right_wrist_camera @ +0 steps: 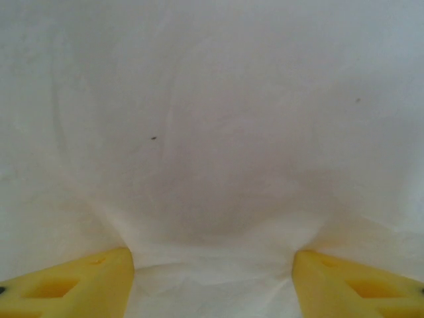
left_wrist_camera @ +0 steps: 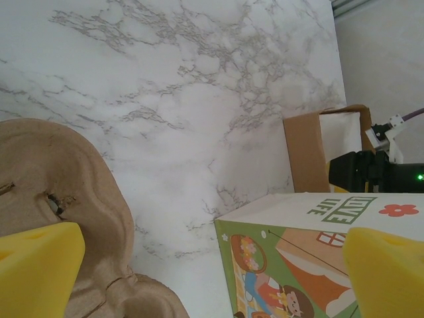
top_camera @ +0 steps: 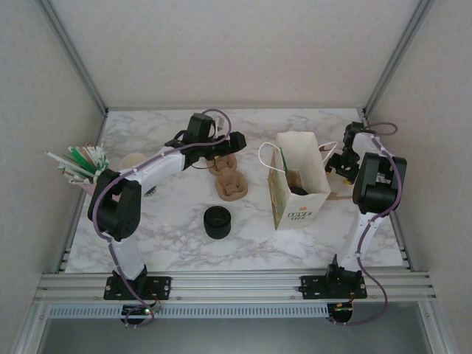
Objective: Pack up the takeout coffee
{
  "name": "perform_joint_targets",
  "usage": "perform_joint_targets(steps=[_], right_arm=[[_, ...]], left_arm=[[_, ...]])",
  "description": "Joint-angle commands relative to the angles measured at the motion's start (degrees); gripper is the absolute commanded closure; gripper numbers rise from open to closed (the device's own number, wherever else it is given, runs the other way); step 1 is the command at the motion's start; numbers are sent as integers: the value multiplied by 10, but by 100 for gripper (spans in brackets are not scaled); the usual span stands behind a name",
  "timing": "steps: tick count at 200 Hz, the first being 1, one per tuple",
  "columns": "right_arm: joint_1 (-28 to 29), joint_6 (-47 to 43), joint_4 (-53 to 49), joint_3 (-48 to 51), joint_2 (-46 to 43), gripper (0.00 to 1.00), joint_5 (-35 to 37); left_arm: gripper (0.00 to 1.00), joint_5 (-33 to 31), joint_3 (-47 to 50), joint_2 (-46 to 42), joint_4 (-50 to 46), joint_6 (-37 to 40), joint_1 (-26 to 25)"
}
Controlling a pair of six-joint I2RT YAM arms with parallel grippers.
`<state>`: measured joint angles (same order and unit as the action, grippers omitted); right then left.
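Left gripper [top_camera: 227, 147] spread fully, empty, over the carrier [top_camera: 230, 181] mid-table; from its wrist, the bag [left_wrist_camera: 311, 265] print up close. Right gripper [right_wrist_camera: 212, 271] parted against white napkins in the brown box, no hold to be made out; from above, beside the bag's right wall. Seen from above: coffee [top_camera: 298, 186] inside the bag. Lids [top_camera: 217, 221] toward the near edge, straws [top_camera: 77, 161] at the left edge

paper bag [left_wrist_camera: 291, 218], green "LIVE LIFE" print
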<state>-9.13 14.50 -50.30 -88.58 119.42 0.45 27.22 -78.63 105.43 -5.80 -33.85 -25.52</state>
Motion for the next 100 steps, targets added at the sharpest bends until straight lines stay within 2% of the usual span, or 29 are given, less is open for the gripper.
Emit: perform_joint_targets(steps=[1,74,100], right_arm=[[4,-9,7,-1,17,34,7],[14,-8,-3,0,-20,54,18],[15,-9,-8,-2,-29,58,25]], left_arm=[[0,6,-20,6,0,12,-8],[0,4,-19,2,-2,12,-10],[1,3,-17,0,-2,12,-11]])
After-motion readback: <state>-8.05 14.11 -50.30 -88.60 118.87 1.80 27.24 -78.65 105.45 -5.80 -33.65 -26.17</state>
